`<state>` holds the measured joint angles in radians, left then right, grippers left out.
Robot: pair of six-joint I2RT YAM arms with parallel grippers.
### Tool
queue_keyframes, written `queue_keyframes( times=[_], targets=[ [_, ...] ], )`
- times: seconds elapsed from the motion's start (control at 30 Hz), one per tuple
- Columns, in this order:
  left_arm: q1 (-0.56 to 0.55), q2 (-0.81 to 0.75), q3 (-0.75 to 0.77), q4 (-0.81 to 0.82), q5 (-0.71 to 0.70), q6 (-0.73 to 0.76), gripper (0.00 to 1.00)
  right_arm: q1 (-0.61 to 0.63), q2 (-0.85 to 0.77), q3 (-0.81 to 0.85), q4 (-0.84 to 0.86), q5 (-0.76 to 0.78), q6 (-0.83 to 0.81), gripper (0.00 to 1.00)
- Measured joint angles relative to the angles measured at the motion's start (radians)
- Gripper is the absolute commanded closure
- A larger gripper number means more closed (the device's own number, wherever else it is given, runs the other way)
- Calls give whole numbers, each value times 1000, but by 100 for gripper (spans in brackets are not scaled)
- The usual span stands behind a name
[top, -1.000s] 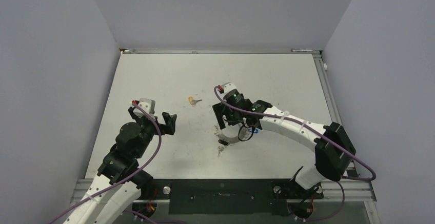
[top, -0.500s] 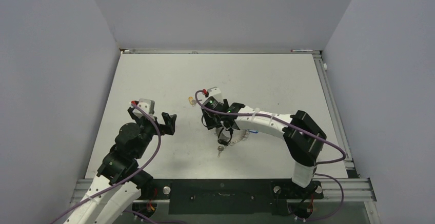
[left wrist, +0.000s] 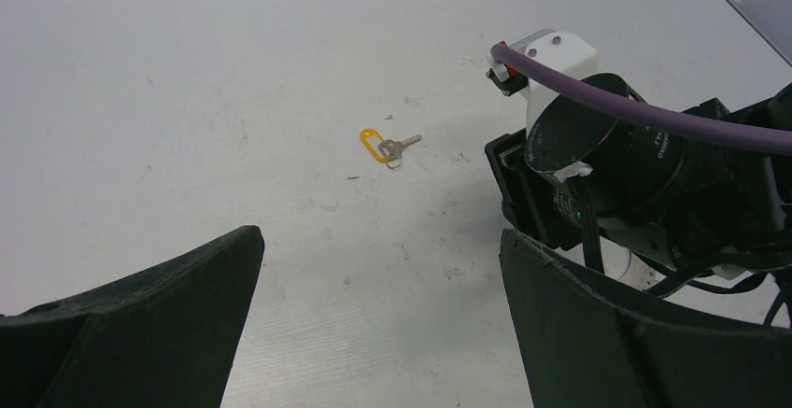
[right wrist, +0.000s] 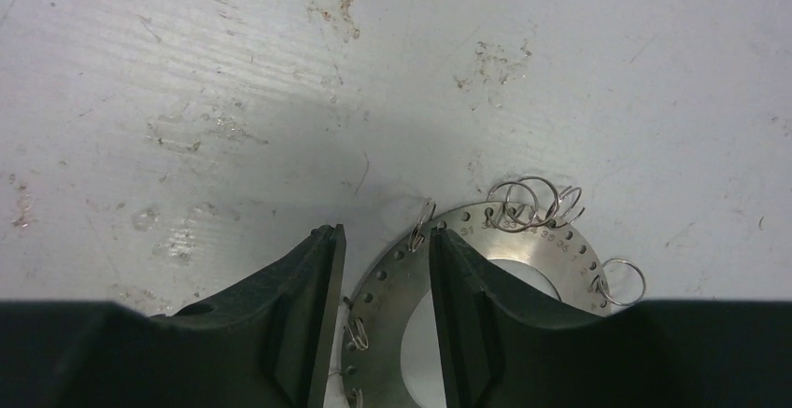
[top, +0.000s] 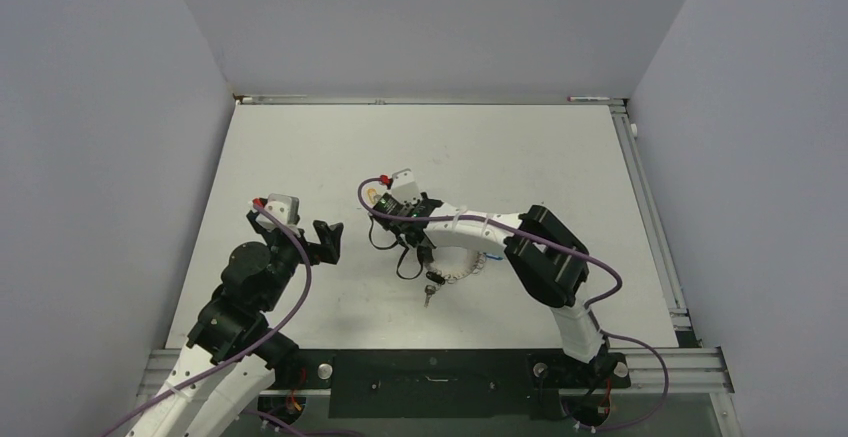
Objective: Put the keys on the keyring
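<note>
The keyring [right wrist: 537,243] is a flat silvery ring plate with numbered holes and several small wire split rings; it lies on the table, also in the top view [top: 468,268]. My right gripper [right wrist: 385,233] points down over its left band, jaws narrowly apart and straddling the band, with a gap at the left finger [right wrist: 313,296]. In the top view my right gripper [top: 417,248] is just left of the ring. A dark-headed key [top: 430,292] lies below it. The yellow-headed key [left wrist: 385,145] lies apart, beside the right wrist [top: 400,195]. My left gripper [left wrist: 378,240] is open and empty, also in the top view [top: 328,239].
The right arm [top: 540,252] stretches leftward across the table's middle, its purple cable [left wrist: 654,114] looping over the wrist. Grey walls close in the white table [top: 300,147] on three sides. A metal rail [top: 430,367] runs along the near edge.
My right arm has swung left, bringing its wrist next to the yellow-headed key and its fingers over the ring's left side. The left arm has stayed put.
</note>
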<state>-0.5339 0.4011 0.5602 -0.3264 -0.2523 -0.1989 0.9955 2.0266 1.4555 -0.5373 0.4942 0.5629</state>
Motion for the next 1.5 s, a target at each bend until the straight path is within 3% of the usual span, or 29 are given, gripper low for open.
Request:
queue_keyframes(
  times=[0.27, 0.67, 1.5],
  targets=[
    [0, -10, 0, 0, 4, 0, 4, -7, 54, 43, -34, 63, 0, 66],
    [0, -12, 0, 0, 6, 0, 4, -16, 66, 49, -52, 89, 2, 84],
    [0, -12, 0, 0, 8, 0, 4, -20, 85, 47, -56, 89, 3, 84]
  ],
)
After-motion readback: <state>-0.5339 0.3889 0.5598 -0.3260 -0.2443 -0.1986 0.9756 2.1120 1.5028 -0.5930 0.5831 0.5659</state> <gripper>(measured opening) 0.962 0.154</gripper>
